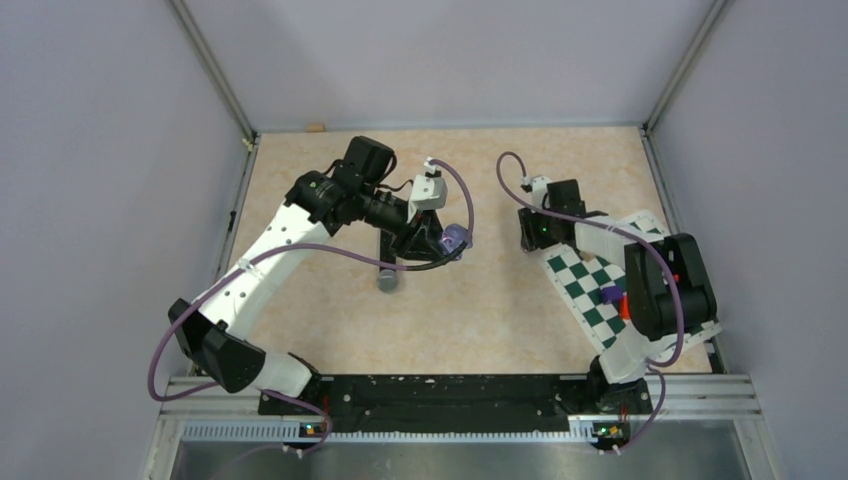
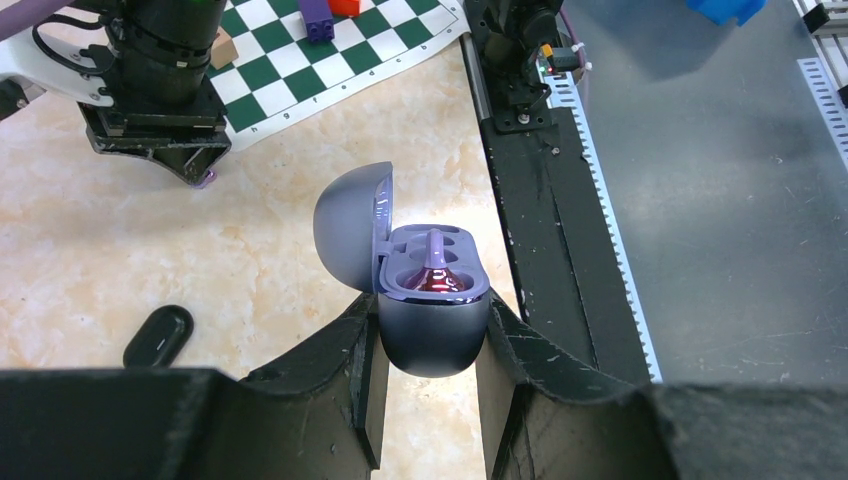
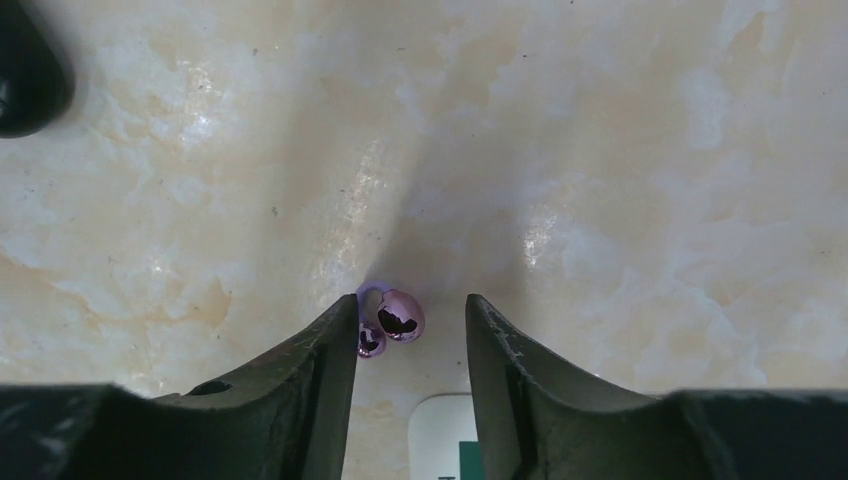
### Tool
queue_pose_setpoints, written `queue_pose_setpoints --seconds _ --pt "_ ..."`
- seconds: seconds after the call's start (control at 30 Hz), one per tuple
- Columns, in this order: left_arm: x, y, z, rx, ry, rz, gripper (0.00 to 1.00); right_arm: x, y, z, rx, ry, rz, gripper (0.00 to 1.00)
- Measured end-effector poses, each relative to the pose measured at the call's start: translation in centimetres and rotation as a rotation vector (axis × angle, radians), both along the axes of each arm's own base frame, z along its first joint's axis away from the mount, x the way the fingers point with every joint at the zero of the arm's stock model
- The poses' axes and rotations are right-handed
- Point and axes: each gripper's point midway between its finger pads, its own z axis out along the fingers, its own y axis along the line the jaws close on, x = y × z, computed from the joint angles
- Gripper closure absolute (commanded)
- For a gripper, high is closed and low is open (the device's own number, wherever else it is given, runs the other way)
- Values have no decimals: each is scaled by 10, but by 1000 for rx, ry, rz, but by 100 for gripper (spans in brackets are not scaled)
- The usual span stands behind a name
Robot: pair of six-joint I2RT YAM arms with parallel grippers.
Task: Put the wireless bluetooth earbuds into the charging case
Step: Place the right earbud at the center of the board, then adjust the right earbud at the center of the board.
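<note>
My left gripper [image 2: 431, 310] is shut on the dark charging case [image 2: 433, 340], its fingers pressing both sides. The lid stands open to the left. One shiny purple earbud [image 2: 437, 272] sits in the case. From above, the case [image 1: 456, 239] hangs over the table's middle in the left gripper [image 1: 448, 244]. A second purple earbud [image 3: 392, 318] lies on the table between the fingers of my right gripper [image 3: 410, 303], close against the left finger [image 3: 335, 350], with a wide gap to the right finger. The right gripper [image 1: 528, 234] is open, low over the table, right of the case.
A black oblong object [image 2: 158, 335] lies on the table left of the case, also seen from above [image 1: 388, 272]. A green-and-white checkered mat [image 1: 590, 290] with small purple and red blocks [image 1: 612, 296] lies under the right arm. A black rail [image 1: 450, 390] runs along the near edge.
</note>
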Motion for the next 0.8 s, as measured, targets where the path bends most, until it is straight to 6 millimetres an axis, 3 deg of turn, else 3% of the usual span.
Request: queue_pose_setpoints --seconds 0.8 --pt "0 0 -1 1 1 1 100 -22 27 5 197 124 95 56"
